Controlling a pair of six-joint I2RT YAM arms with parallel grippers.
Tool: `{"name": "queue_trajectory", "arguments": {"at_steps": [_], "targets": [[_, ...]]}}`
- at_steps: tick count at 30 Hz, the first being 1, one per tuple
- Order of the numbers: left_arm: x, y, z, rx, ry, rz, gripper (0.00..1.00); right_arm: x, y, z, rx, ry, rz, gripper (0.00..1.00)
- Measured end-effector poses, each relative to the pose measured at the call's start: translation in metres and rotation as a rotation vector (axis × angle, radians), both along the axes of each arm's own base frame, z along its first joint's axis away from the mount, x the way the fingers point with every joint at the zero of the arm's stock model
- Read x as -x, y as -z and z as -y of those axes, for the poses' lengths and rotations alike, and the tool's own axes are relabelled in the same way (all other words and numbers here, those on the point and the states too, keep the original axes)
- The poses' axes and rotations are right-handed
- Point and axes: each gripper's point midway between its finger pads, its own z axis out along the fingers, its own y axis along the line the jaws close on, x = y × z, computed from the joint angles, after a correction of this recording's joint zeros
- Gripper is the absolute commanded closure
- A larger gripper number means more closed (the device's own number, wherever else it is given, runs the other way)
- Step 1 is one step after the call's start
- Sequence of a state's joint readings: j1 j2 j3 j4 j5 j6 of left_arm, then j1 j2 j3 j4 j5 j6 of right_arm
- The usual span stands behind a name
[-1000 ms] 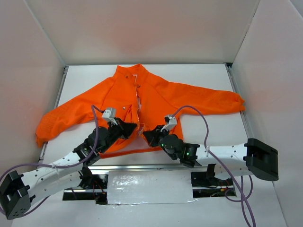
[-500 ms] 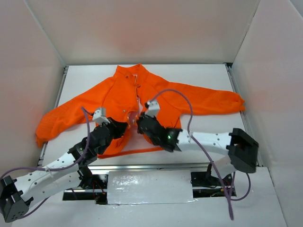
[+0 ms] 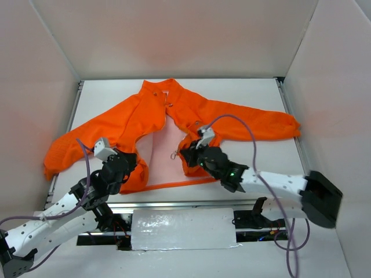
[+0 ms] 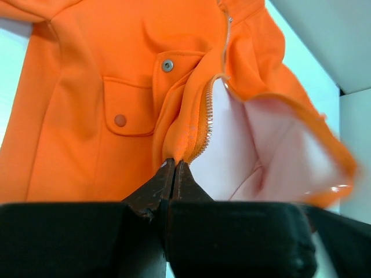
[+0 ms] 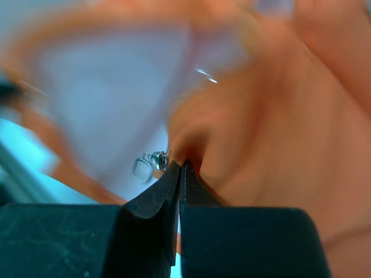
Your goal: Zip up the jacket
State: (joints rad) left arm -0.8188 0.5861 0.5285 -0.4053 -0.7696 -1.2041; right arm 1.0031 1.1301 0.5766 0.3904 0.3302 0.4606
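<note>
Spread flat across the white table (image 3: pixel 255 95): bright orange long-sleeved fabric jacket (image 3: pixel 191 116), stand collar toward the far edge, hem along the near edge, one sleeve out toward the left edge and the other toward the right. Closed at the upper chest. Lower front parted into a wedge of pale pinkish lining (image 3: pixel 162 156).

Left fingers (image 4: pixel 155 190) pressed tight together, tips pinching the orange front edge at the lower end of the pale zipper teeth (image 4: pixel 206 124). Just beyond, on the left: flapped orange pocket (image 4: pixel 128 110) with snap buttons. To the right: bare lining. From above, placed on the front panel nearer the left edge of the table, close to the hem.

Right fingers (image 5: pixel 157 194) likewise shut, clamped on a fold of orange cloth at the opposite front edge. Small metal zipper pull (image 5: pixel 148 164) hanging just beside the tips, over the lining. Rest of that wrist view too blurred to read.

Two pairs of fingers on opposite sides of the open wedge, well apart, lining between.
</note>
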Motion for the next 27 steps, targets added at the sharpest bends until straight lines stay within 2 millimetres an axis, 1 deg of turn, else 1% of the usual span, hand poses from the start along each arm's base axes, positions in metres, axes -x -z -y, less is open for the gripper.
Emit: {"name": "queue_trajectory", "arguments": {"at_steps": [2, 3, 4, 5, 6, 7, 12, 14, 16, 24, 27], "targets": [[0.002, 0.006, -0.001, -0.011, 0.008, -0.008, 1.00, 0.000, 0.067, -0.002, 0.145, -0.011, -0.095, 1.00], [0.002, 0.007, -0.001, -0.019, 0.014, -0.009, 1.00, 0.001, 0.091, 0.001, 0.207, -0.010, -0.127, 1.00], [0.003, 0.008, 0.000, -0.024, 0.020, -0.010, 1.00, 0.002, 0.107, 0.004, 0.256, -0.011, -0.148, 1.00], [0.003, 0.008, 0.000, -0.027, 0.023, -0.010, 1.00, 0.001, 0.115, 0.006, 0.287, -0.010, -0.151, 1.00], [0.003, 0.008, 0.000, -0.030, 0.026, -0.012, 1.00, -0.001, 0.115, 0.007, 0.295, -0.006, -0.144, 1.00], [0.003, 0.008, 0.000, -0.037, 0.030, -0.012, 1.00, -0.004, 0.110, 0.006, 0.295, -0.001, -0.127, 1.00], [0.004, 0.010, -0.001, -0.064, 0.041, -0.018, 1.00, -0.022, 0.064, -0.002, 0.212, 0.021, -0.008, 1.00], [0.005, 0.011, -0.002, -0.078, 0.047, -0.020, 1.00, -0.025, 0.052, -0.003, 0.185, 0.027, 0.030, 1.00], [0.005, 0.011, -0.001, -0.079, 0.052, -0.022, 1.00, -0.028, 0.044, -0.005, 0.167, 0.032, 0.062, 1.00], [0.005, 0.013, 0.001, -0.086, 0.063, -0.029, 1.00, -0.030, 0.043, -0.001, 0.171, 0.043, 0.094, 1.00], [0.005, 0.016, 0.001, -0.098, 0.065, -0.037, 1.00, -0.038, 0.045, -0.003, 0.198, 0.075, 0.064, 1.00]]}}
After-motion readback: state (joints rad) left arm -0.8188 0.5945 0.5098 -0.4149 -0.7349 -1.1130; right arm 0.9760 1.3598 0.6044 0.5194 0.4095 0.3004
